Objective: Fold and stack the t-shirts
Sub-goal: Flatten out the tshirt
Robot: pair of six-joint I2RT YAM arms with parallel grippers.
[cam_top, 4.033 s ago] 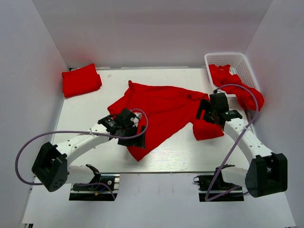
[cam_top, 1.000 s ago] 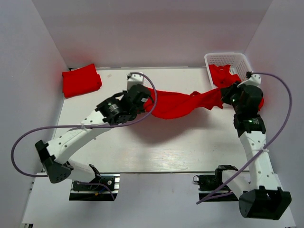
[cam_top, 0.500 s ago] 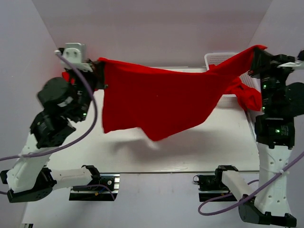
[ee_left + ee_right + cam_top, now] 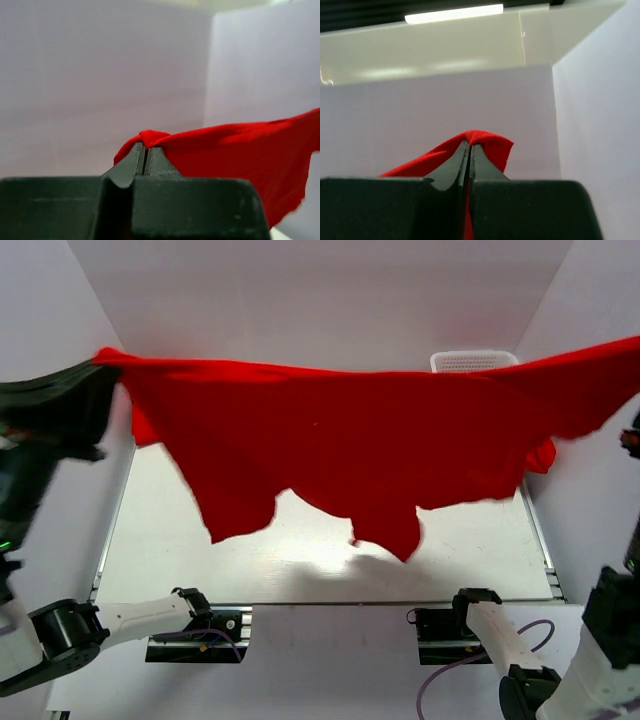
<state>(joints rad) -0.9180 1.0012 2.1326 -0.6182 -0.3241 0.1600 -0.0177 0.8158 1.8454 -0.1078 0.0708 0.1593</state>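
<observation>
T-shirt (image 4: 340,440) hangs stretched above the desk (image 4: 200,560) from left edge to right edge, one end clamped in the left pincer (image 4: 145,148), the other in the right pincer (image 4: 469,148).

My left arm (image 4: 45,415) stands high over the left edge of the bench, close to the overhead camera and blurred. My right arm (image 4: 612,635) rises steeply by the near right corner and runs out of that view. My left tool (image 4: 145,151) has its fingers pressed together on a fold of the t-shirt (image 4: 240,150); my right tool (image 4: 469,148) pinches the cloth likewise.
</observation>
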